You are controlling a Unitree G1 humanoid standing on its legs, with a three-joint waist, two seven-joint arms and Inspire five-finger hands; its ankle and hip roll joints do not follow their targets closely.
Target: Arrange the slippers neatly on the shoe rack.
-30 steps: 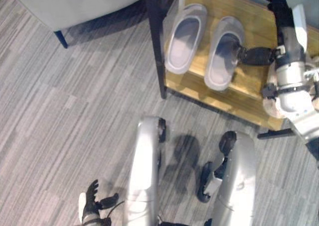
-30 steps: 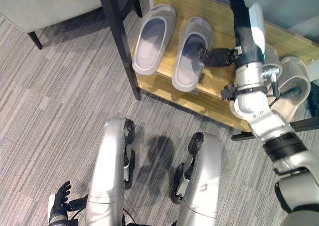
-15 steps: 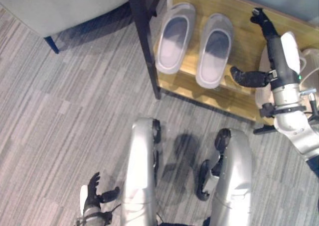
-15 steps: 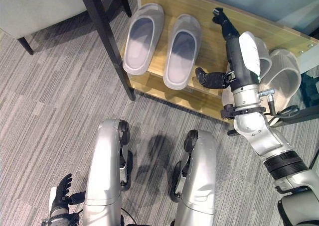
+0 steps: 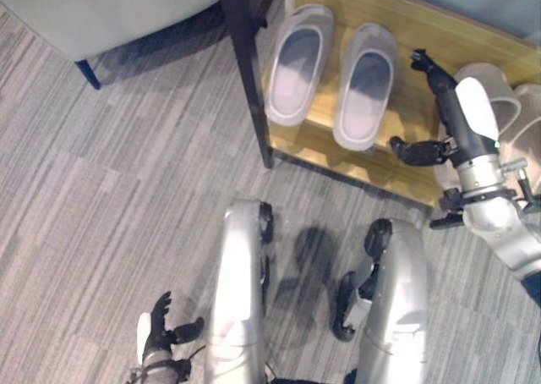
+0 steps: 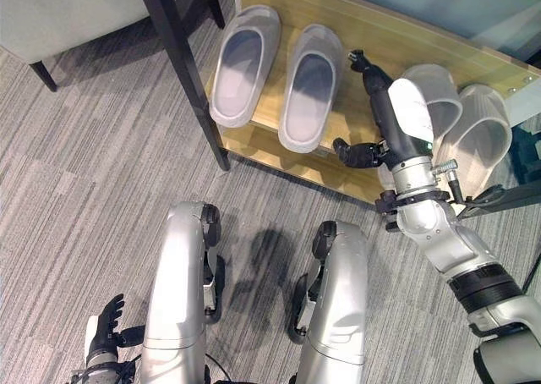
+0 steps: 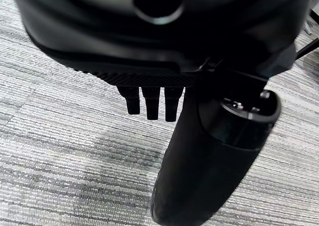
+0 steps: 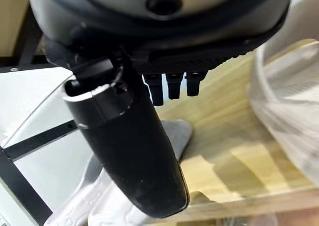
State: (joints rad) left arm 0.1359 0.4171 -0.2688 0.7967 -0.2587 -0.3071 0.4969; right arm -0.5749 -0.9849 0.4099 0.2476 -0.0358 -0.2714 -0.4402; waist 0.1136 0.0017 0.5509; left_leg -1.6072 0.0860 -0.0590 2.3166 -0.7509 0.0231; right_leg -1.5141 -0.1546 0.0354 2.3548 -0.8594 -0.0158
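slippers on shoe rack: handling check
right robot hand (image 6: 382, 117) spread, empty, above the shoe rack (image 6: 355, 79); slippers (image 6: 308, 88) look light and soft, so grip yours by the rim.

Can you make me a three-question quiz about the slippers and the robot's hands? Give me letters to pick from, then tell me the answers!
1. Where are the grey slippers?
A. on the wooden shoe rack
B. on the carpet
C. in the robot's hands

2. How many slippers can you see on the rack?
A. one
B. two
C. four

3. What is the right hand doing?
A. squeezing a slipper
B. open and holding nothing
C. gripping the black post

Answers: 1 A, both grey ones lie side by side on the wood. 2 C, two grey ones plus two pale slippers behind the right arm. 3 B, its fingers are straight above the rack, holding nothing.
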